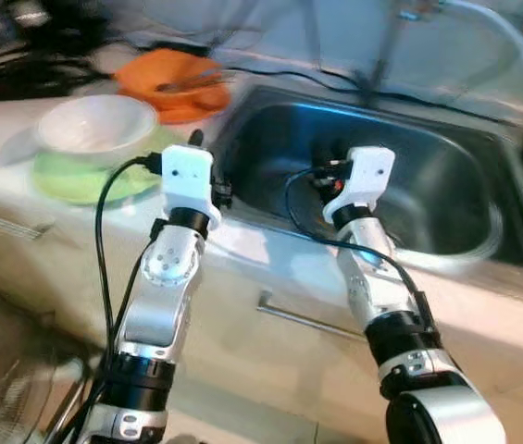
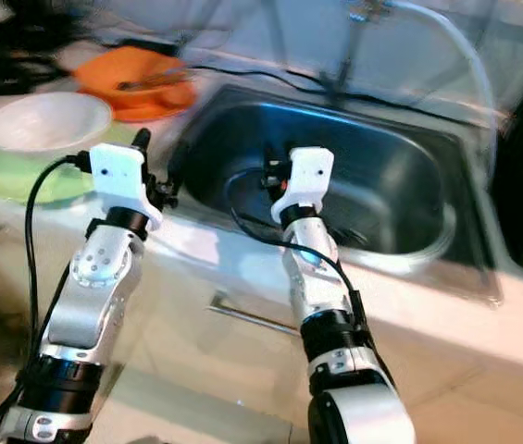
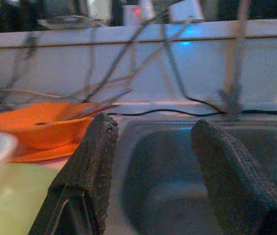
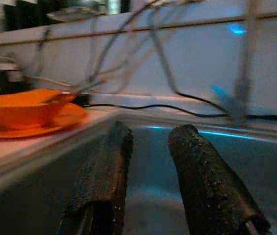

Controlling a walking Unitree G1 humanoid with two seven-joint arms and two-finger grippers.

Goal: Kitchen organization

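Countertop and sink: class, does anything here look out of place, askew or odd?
One thing: a black cable trails along the counter behind the steel sink, close to the faucet. The white bowl on its green plate and the orange bowl sit upright.

Both silver arms reached forward and up. The left gripper (image 3: pixel 150 147) held its fingers (image 3: pixel 87 171) wide apart, and the right gripper (image 4: pixel 150 156) held its fingers (image 4: pixel 202 181) slightly parted.
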